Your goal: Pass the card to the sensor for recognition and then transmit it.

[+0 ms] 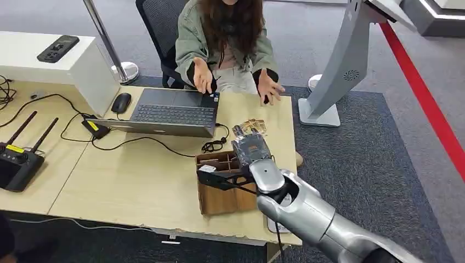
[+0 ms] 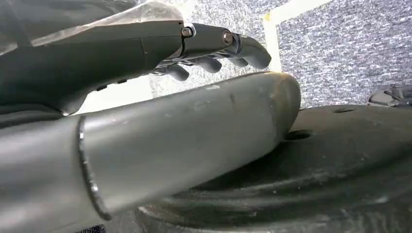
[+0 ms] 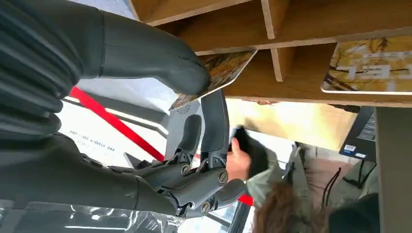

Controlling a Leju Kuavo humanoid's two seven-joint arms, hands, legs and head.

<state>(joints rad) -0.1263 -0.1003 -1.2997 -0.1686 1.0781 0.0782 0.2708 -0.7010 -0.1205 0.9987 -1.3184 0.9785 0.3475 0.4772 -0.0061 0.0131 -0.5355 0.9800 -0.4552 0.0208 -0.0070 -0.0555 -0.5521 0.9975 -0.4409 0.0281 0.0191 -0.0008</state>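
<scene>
Beside the wooden divider box (image 1: 219, 186) on the light counter (image 1: 137, 181), the robot's right hand (image 1: 251, 147) reaches forward over the box's far edge. From the right wrist view, that right hand (image 3: 160, 121) pinches a card (image 3: 221, 73) with a yellow-brown print: the thick thumb presses on one face and the dark fingers (image 3: 214, 121) lie against the other, so the fingers are clamped on the card. The card is held close against the box's wooden wall (image 3: 301, 29), at a tilt. A second card (image 3: 369, 65) of the same print lies inside the box in that view; in the head view, a small stack of cards (image 1: 253, 126) rests on the counter just past the box, touching or nearly touching the hand's fingertips.

Across the counter from the box, a person in a green jacket (image 1: 192, 38) sits with both hands held out, palms up (image 1: 202, 74), (image 1: 270, 86). A grey laptop (image 1: 173, 112) lies between the person and the box, with a black mouse (image 1: 121, 102) beside it and a black cable (image 1: 214, 145) coiled near the box. A black controller with two antennas (image 1: 19, 159) sits far from the box at the counter's other end. A grey stand (image 1: 342, 66) rises from the carpet beyond the counter's corner.

The left hand (image 2: 209, 43) hangs over grey carpet, its fingers curled slightly and apart, holding nothing.
</scene>
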